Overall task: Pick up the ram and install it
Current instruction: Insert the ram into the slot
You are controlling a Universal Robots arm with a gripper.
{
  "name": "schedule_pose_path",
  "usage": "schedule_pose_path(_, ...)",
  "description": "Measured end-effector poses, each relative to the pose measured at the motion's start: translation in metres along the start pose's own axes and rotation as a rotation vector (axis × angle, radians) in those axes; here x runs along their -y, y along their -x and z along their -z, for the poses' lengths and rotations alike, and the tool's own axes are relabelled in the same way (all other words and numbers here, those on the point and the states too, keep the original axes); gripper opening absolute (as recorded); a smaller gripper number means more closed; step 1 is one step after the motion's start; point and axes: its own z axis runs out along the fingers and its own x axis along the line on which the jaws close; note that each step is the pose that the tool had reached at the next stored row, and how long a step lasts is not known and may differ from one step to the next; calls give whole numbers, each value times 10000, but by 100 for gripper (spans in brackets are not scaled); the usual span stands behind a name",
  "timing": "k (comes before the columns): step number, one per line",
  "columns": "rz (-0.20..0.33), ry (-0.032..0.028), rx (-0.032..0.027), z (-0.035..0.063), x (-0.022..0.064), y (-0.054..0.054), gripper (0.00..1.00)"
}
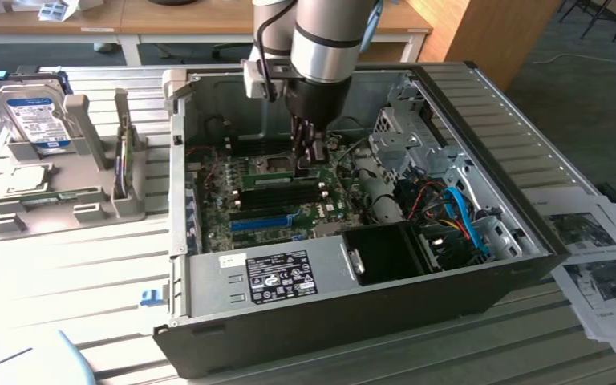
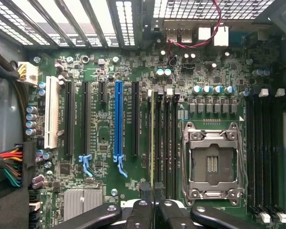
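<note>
Standing on its long edge just beside the empty processor socket (image 2: 212, 162), the ram (image 2: 152, 138) shows in the wrist view as one thin yellow-green line. Its long axis runs parallel to the socket's near side and to the black memory slots (image 2: 168, 138) that lie between it and the socket. One end points toward the case's perforated wall beyond the socket, where a white latch (image 2: 150, 91) sits. The other end sticks out a little past the jaws. The jaws are nearly together, with a black fingertip (image 2: 145, 190) on each flat face of the stick, clamped on it near that end. How deep the ram sits in its slot cannot be told. A long blue expansion slot (image 2: 117, 119) lies parallel to it, on the side away from the socket. In the exterior view the robot arm (image 1: 324, 40) drops straight down into the open computer case (image 1: 394, 305), ending right next to the socket. Well away from the socket, outside the case, a hard drive (image 1: 30, 116) stands upright in a grey holder on the slatted table (image 1: 94, 265).
</note>
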Motion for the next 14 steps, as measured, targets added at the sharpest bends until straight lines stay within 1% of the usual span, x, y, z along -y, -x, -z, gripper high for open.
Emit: schedule_pose_path(14,-2,-1,-44,-99,5,0,11)
